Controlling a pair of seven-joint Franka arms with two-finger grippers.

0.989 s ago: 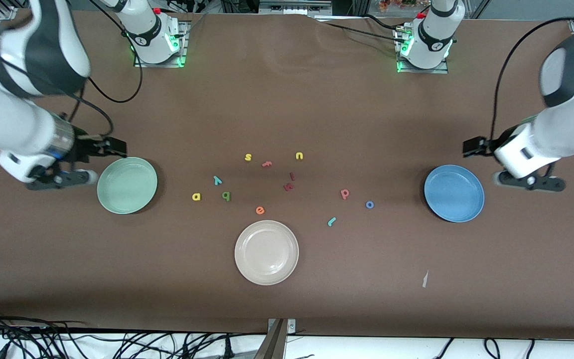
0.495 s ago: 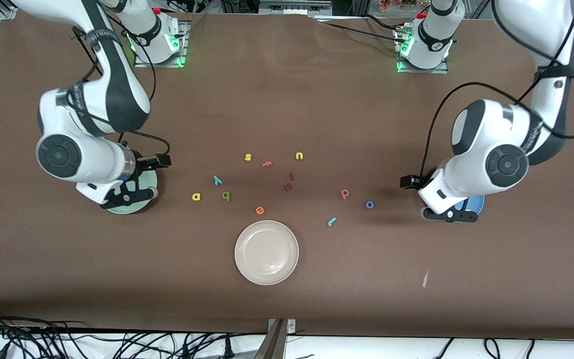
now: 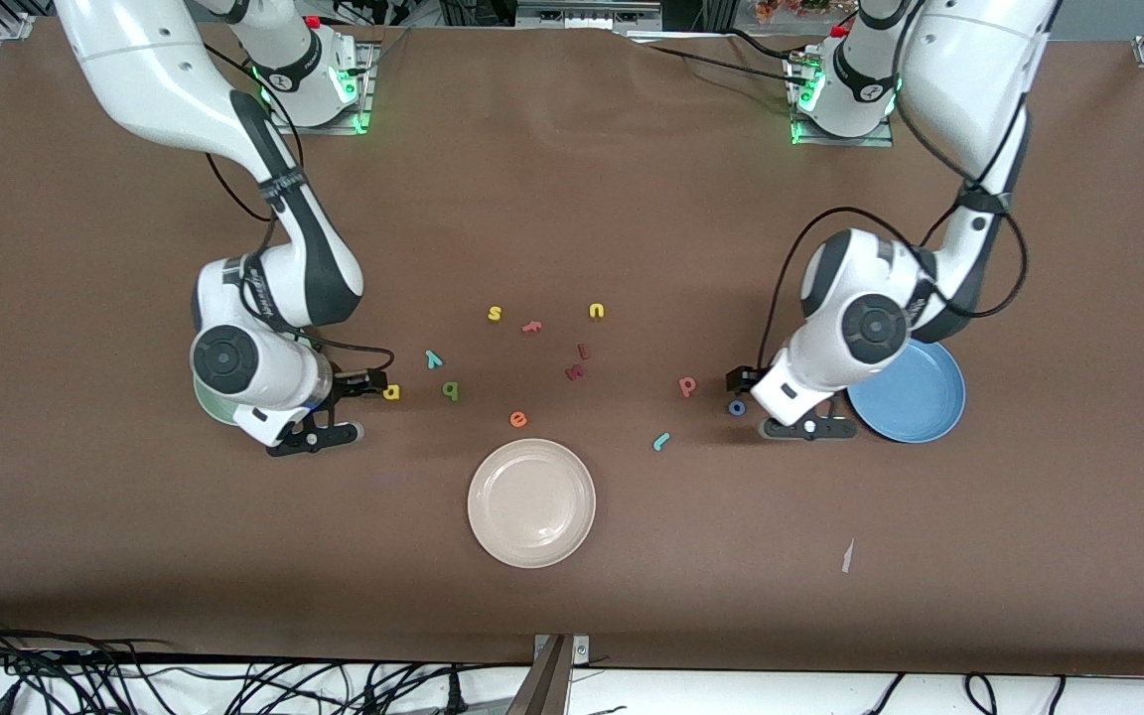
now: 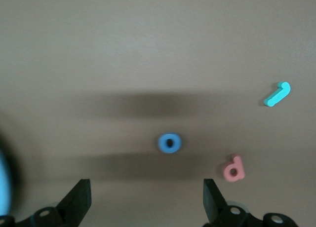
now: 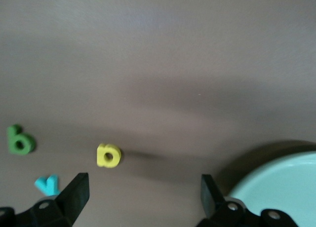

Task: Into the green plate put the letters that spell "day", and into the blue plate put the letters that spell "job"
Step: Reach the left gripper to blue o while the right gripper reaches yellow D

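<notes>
The yellow "a" (image 3: 391, 391) (image 5: 108, 155), dark green "d" (image 3: 450, 390) (image 5: 19, 140) and teal "y" (image 3: 433, 358) (image 5: 48, 184) lie on the table near the green plate (image 3: 203, 402) (image 5: 279, 180), which the right arm mostly covers. My right gripper (image 3: 316, 434) (image 5: 140, 197) hangs open and empty between that plate and the "a". The salmon "b" (image 3: 687, 386) (image 4: 233, 169), blue "o" (image 3: 737, 407) (image 4: 169, 142) and teal "j" (image 3: 661, 441) (image 4: 277, 94) lie near the blue plate (image 3: 915, 397). My left gripper (image 3: 810, 427) (image 4: 145, 202) is open and empty, between the "o" and the blue plate.
A cream-white plate (image 3: 531, 502) sits nearest the front camera at mid-table. Other loose letters lie in the middle: yellow "s" (image 3: 495, 314), salmon "f" (image 3: 531, 326), yellow "u" (image 3: 597, 311), two dark red letters (image 3: 577, 362), orange "e" (image 3: 518, 419). A white scrap (image 3: 846, 556) lies toward the left arm's end.
Both arms have swung in from the table's ends, passing over their plates to hang beside the letters. Both grippers stayed open. No letter has moved.
</notes>
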